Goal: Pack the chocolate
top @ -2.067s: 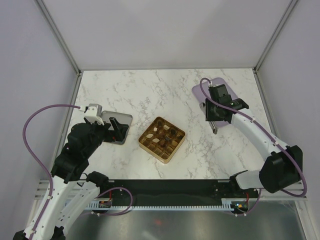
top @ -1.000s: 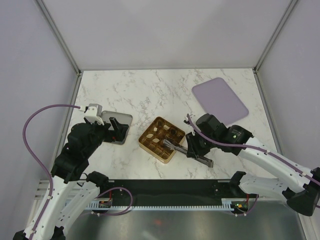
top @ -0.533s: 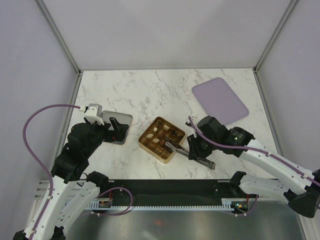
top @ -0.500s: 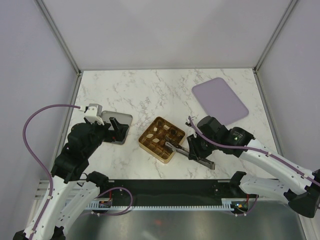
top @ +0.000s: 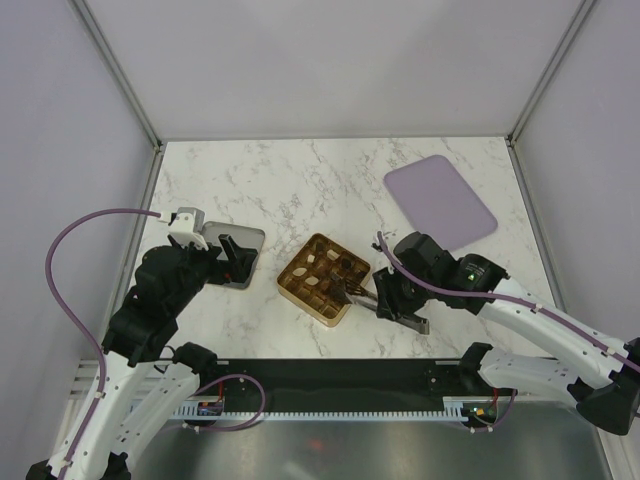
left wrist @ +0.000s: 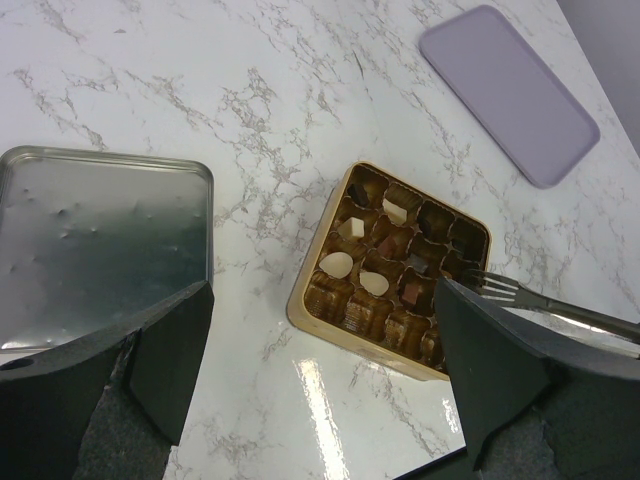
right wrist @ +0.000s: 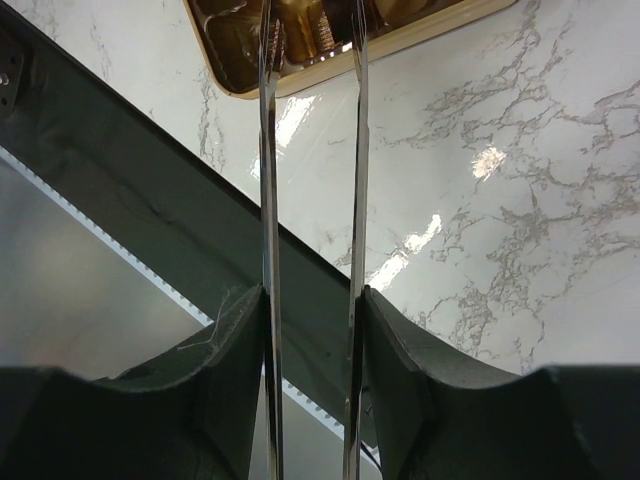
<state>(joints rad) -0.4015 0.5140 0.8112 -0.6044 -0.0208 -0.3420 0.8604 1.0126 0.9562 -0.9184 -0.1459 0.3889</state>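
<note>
The gold grid tray (top: 322,281) sits mid-table and holds several chocolates: cream pieces (left wrist: 338,263), a tan one (left wrist: 414,291) and dark ones. My right gripper (top: 396,299) is shut on metal tongs (top: 360,294), whose forked tip (left wrist: 492,286) is over the tray's right corner cells. In the right wrist view the two tong arms (right wrist: 267,190) run up from between my fingers (right wrist: 312,300) to the tray (right wrist: 300,75). I cannot tell whether the tips hold a piece. My left gripper (top: 232,262) is open and empty, hovering left of the tray (left wrist: 322,300).
A silver tin (top: 252,238) lies left of the tray, under my left gripper; it also shows in the left wrist view (left wrist: 100,235). A lilac mat (top: 440,200) lies at the back right (left wrist: 508,92). The black front rail (right wrist: 150,200) runs below the tray.
My right arm came from the lilac mat to the tray's right corner with the tongs, whose tip has edged in over the tray. The left arm has not moved.
</note>
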